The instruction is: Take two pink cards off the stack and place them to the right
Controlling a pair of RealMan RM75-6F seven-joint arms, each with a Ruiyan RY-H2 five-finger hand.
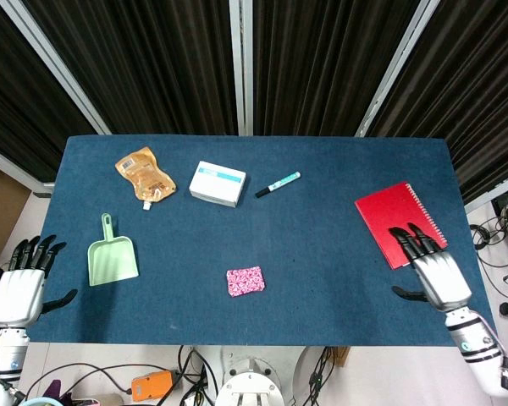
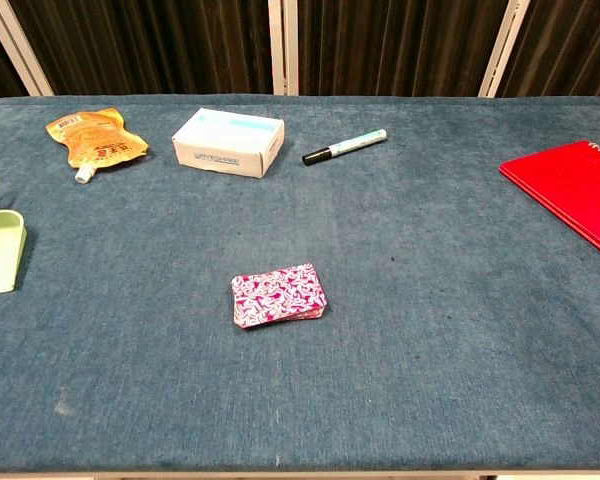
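A stack of pink patterned cards (image 1: 245, 281) (image 2: 279, 295) lies on the blue table near its front middle. My right hand (image 1: 430, 271) hovers over the table's front right, fingers spread and holding nothing, its fingertips over the near corner of the red notebook (image 1: 400, 222). My left hand (image 1: 24, 288) is off the table's left edge, fingers apart and empty. Both hands are far from the cards. Neither hand shows in the chest view.
A green dustpan (image 1: 112, 256) lies at the left, an orange pouch (image 1: 146, 175) at the back left. A white box (image 1: 218, 183) and a teal marker (image 1: 278, 183) sit behind the cards. The red notebook (image 2: 578, 190) lies at the right.
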